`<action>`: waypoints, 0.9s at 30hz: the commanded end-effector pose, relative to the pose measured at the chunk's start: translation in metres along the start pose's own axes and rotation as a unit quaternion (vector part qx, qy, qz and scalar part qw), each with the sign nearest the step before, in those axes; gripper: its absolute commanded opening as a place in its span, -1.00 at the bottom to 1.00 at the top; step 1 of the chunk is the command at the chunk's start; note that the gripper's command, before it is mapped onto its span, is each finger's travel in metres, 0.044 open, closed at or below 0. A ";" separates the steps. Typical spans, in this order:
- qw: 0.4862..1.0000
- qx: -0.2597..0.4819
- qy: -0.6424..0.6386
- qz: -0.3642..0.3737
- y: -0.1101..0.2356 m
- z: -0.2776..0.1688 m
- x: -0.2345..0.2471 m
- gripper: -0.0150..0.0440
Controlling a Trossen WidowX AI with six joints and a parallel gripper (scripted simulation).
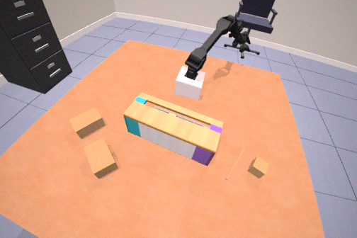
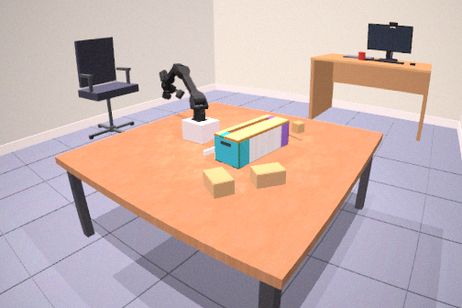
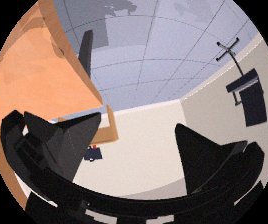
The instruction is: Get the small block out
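Observation:
The long box point(image 1: 184, 129) point(image 2: 266, 142) stands in the middle of the table, with a wooden top, a pale front, a teal end point(image 1: 132, 126) point(image 2: 227, 150) and a purple end point(image 1: 203, 155) point(image 2: 285, 134). A narrow slot point(image 1: 177, 113) runs along the top at the back. I cannot make out the small block inside. My gripper point(image 1: 241, 39) point(image 2: 172, 94) point(image 3: 138, 121) is open and empty. It hangs high in the air behind the arm's white base point(image 1: 188, 83) point(image 2: 200, 129), far from the box, and faces the floor and wall.
Three loose wooden blocks point(image 1: 86, 122) point(image 1: 100, 157) point(image 1: 258, 166) lie on the table, two past the teal end and one past the purple end. A thin stick point(image 1: 235, 163) lies by the purple end. A small white piece point(image 2: 209, 151) lies beside the teal end.

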State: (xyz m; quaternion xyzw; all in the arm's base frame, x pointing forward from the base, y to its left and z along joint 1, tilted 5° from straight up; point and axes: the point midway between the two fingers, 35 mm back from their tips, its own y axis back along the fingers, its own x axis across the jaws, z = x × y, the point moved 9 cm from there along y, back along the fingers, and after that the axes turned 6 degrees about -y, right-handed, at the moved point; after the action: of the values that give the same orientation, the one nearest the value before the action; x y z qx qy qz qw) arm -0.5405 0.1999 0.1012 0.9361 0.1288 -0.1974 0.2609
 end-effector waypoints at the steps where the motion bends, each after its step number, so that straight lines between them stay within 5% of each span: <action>1: 1.000 0.000 -0.002 0.002 -0.001 -0.002 0.001 0.86; 16: 0.974 0.031 -0.138 0.177 -0.082 -0.158 0.140 0.86; 27: 0.914 0.073 -0.263 0.300 -0.075 -0.267 0.269 0.86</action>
State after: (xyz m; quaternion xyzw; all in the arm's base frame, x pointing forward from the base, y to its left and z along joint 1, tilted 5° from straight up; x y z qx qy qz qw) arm -0.2854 0.4338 0.1490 0.8792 -0.2076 -0.3337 0.2694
